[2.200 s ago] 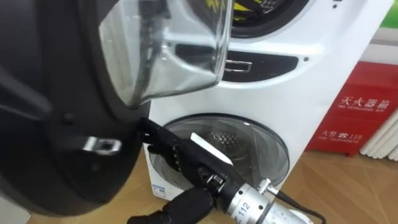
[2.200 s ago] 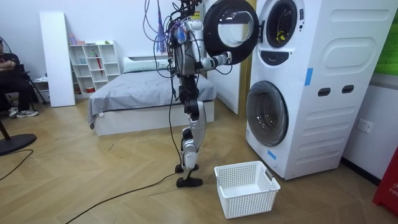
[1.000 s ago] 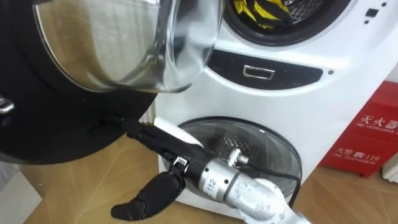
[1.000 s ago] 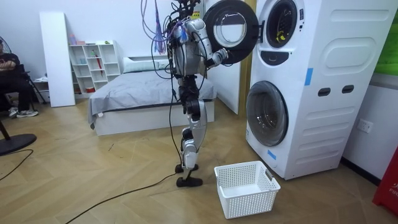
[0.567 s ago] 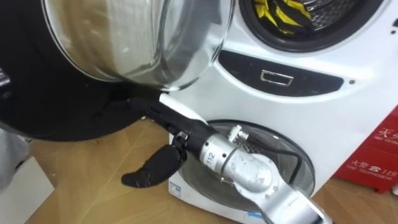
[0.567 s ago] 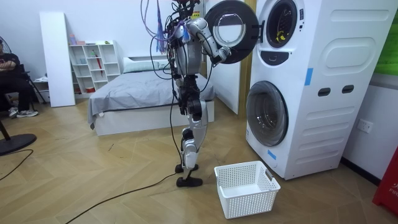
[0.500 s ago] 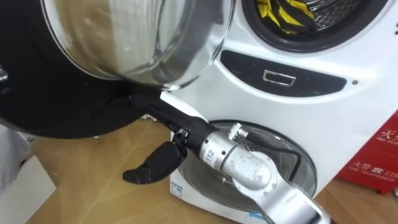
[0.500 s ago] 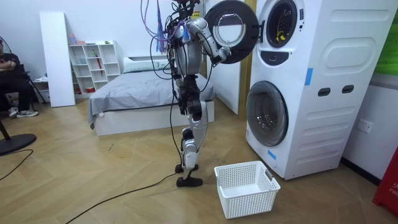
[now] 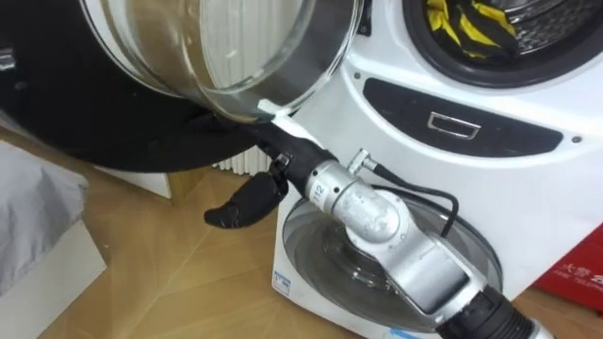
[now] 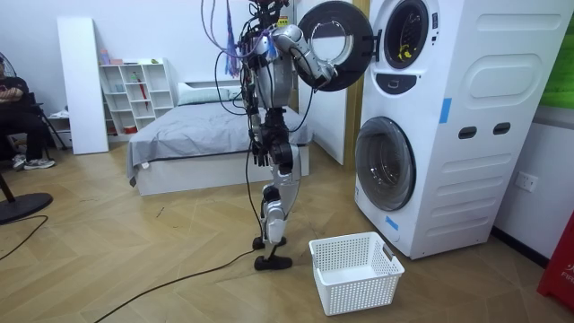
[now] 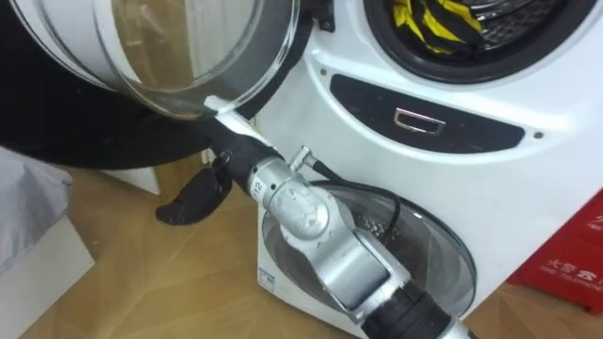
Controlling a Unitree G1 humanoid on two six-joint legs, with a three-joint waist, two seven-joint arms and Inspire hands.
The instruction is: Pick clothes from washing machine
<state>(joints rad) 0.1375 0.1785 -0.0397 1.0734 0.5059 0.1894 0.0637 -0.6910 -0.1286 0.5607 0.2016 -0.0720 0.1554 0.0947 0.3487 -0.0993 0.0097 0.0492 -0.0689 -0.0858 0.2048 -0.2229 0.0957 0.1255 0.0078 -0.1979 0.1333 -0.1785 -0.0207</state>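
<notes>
Yellow and black clothes (image 9: 471, 24) lie inside the upper washing machine's drum (image 10: 403, 49). Its round door (image 9: 94, 113), a black rim around a glass bowl (image 9: 217, 47), stands swung out to the left. My right hand (image 9: 275, 151) lies with straight fingers against the door's lower rim, the thumb hanging loose below, holding nothing. In the room view I stand upright left of the machines, right arm raised to the door (image 10: 332, 40). My left hand (image 10: 257, 154) hangs by my hip.
The lower machine's round door (image 9: 377, 254) is closed, right under my forearm. A white laundry basket (image 10: 354, 269) stands on the wood floor before the machines. A red cabinet (image 9: 579, 273) is at the far right, a bed (image 10: 206, 135) behind me.
The upper door has swung further out to the left with my right hand pressed to its rim. My arm has stretched, and the head camera has shifted towards the drum.
</notes>
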